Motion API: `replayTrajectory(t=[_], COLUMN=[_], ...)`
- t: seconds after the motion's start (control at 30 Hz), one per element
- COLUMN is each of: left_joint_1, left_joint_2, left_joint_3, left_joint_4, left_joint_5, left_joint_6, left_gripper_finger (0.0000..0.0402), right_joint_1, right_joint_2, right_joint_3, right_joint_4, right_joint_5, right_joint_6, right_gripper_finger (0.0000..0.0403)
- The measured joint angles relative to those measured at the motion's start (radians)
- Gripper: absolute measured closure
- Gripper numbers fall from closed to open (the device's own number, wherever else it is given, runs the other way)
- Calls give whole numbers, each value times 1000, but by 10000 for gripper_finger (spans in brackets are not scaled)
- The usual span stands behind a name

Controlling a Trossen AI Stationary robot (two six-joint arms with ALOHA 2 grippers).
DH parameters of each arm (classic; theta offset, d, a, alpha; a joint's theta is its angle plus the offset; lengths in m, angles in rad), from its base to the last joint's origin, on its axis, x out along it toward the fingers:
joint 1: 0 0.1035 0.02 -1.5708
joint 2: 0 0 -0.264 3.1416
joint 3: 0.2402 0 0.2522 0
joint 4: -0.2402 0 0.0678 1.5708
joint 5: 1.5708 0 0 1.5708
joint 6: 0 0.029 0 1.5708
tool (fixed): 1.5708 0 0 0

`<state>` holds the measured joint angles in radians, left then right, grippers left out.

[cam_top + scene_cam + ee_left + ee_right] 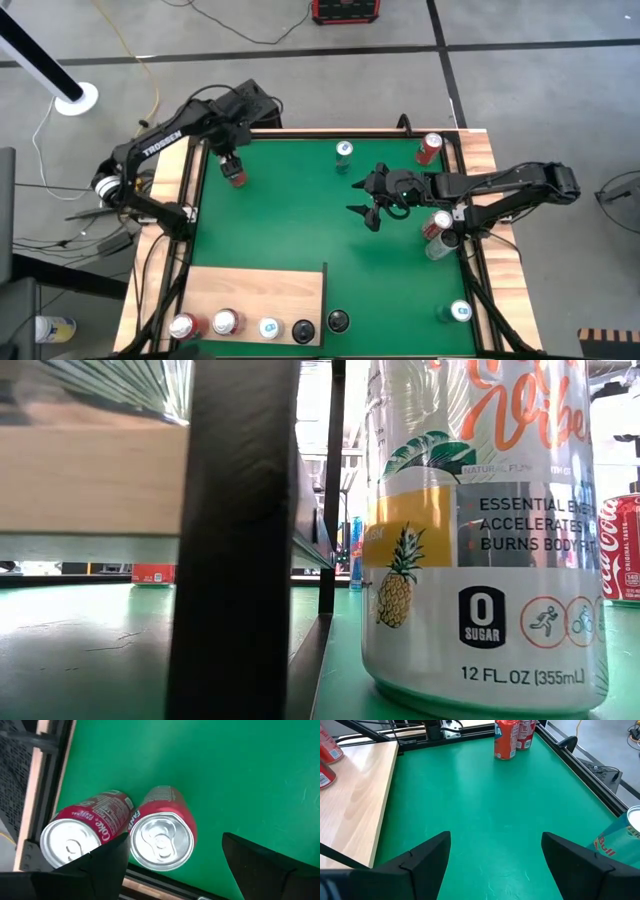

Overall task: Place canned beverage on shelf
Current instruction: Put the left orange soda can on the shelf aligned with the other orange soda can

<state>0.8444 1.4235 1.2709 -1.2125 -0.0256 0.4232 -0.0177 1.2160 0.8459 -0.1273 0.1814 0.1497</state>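
Pale wood marks the shelf [255,290] at the mat's near left corner, four cans along its near edge and a dark-topped can [338,321] just beside it. Mid-mat, the right gripper [366,216] hovers with fingers spread, holding nothing. Cans crowd the right edge [436,226]. At the far left corner, the left gripper [172,865] hangs open over two red cans [162,837], nothing between.
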Motion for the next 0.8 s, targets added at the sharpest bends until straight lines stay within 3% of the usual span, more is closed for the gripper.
replayTrajectory(t=[0.47,0.8], left_joint_1=[0,2], left_joint_2=[135,145], left_joint_3=[0,-35], left_joint_4=[-16,-30], left_joint_5=[-48,-59], left_joint_6=[-22,-37], left_gripper_finger=[102,103], right_joint_1=[0,0], right_joint_2=[0,0], right_joint_3=[0,0], right_joint_4=[-12,-15], right_joint_5=[0,0], right_joint_6=[-1,-3], right_gripper_finger=[67,67])
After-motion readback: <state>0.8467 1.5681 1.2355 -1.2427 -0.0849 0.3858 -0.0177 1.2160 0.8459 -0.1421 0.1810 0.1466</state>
